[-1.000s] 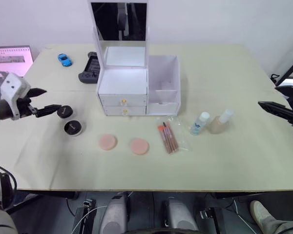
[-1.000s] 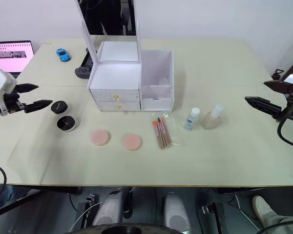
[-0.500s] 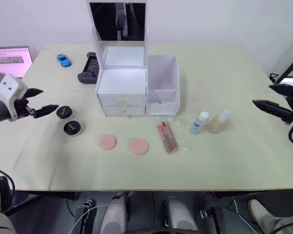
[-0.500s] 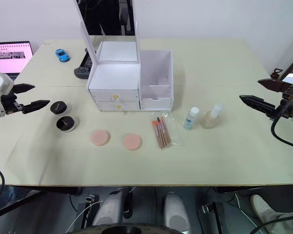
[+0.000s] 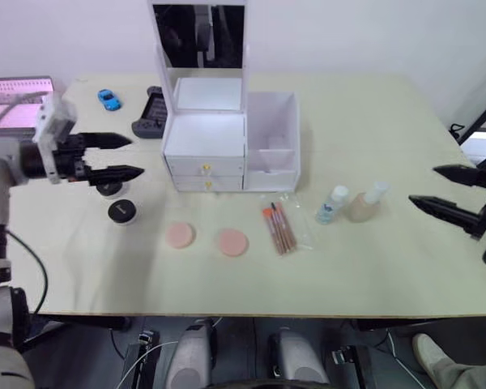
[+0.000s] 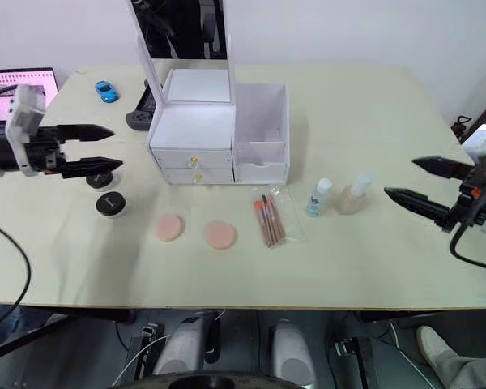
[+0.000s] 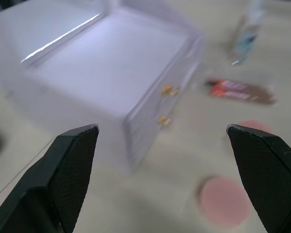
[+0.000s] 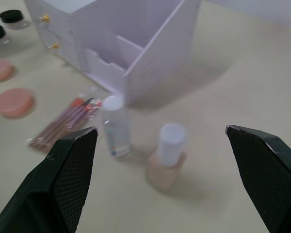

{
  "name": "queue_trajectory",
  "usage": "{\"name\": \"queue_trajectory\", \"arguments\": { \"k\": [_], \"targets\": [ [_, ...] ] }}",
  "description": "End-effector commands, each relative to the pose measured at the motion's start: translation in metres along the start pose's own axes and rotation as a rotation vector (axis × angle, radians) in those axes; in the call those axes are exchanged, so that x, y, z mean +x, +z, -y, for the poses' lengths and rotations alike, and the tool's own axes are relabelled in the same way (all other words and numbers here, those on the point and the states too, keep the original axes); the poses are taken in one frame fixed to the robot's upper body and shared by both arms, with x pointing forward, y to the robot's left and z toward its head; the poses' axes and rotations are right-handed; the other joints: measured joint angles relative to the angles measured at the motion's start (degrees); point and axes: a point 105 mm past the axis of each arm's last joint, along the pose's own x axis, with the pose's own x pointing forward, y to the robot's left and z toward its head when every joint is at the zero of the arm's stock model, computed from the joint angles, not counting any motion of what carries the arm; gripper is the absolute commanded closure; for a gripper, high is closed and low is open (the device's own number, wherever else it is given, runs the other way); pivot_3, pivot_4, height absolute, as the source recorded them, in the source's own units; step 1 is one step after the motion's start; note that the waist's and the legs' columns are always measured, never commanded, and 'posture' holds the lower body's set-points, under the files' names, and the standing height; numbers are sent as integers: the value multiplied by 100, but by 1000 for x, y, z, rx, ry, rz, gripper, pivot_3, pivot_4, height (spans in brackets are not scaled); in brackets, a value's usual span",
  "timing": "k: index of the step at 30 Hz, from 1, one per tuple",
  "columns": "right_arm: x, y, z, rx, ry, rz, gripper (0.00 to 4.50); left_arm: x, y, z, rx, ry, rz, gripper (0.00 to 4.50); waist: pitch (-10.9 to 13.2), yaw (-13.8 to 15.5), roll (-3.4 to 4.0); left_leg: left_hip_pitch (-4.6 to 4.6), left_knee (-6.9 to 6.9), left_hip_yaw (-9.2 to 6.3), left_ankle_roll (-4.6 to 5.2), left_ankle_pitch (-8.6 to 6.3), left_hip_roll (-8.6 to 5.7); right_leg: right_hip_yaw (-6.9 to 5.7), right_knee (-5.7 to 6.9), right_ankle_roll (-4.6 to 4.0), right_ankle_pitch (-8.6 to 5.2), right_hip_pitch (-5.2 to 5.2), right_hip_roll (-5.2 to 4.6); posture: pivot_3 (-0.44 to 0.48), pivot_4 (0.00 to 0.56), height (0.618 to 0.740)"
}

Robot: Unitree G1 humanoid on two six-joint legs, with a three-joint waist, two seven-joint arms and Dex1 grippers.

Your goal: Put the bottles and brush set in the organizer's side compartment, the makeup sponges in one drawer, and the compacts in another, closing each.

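On the worktop (image 5: 373,275) the organizer (image 5: 227,142) stood with both drawers shut; to its left lay a black controller (image 5: 150,113) and a blue toy car (image 5: 108,99). Both grippers — left (image 5: 123,157), right (image 5: 437,188) — hovered wide open, empty. Bottles (image 8: 136,145), brush set (image 5: 282,228), sponges (image 5: 204,239) and compacts (image 5: 117,201) lay in front; label print unreadable.

The left arm ends in a two-fingered black gripper (image 5: 123,156) whose long, tapering fingers (image 7: 70,167) carry a fine cross-hatched grip texture on their inner faces. Behind them sits a dark cylindrical wrist, and at 12 o'clock of it a white boxy housing (image 5: 53,119) marked with small dark dots. A thin black cable loops off the forearm toward 6 o'clock. The right gripper (image 6: 419,183) has matching black pointed fingers (image 8: 69,173), a white wrist housing and a black cable.
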Motion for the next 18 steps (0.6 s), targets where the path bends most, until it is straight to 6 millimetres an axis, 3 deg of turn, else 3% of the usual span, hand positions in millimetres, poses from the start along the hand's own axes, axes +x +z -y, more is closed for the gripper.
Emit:
{"name": "queue_trajectory", "arguments": {
  "k": [1, 9, 14, 18],
  "targets": [
    [-8, 4, -16, 43, -23, -14, 0, 23, 35, 20, 56, -149, 59, 57, -1, -11, -3, 0, 2, 0, 0, 0, 0, 1, 0, 0, 0, 2, 0, 0, 150, 740],
    [-27, -13, -36, 39, -178, -57, 0, 70, 66, 58, 90, -428, 112, 57, -1, -23, -19, 1, -3, -1, 2, -1, -7, 13, -2, 4, -2, -1, 9, 0, 150, 740],
    [-31, -24, -40, 69, -295, -54, 0, 78, 77, 69, 115, -503, 136, 57, 0, -27, -21, 1, -1, -1, 2, -1, -5, 17, -4, 3, -3, -2, 12, 0, 150, 740],
    [-15, -24, -34, 33, -350, -15, 0, 79, 78, 67, 131, -476, 139, 57, -1, -35, -21, 5, -2, 0, 2, -1, -5, 22, -5, 1, -3, -1, 13, 0, 150, 740]
  ]
}}
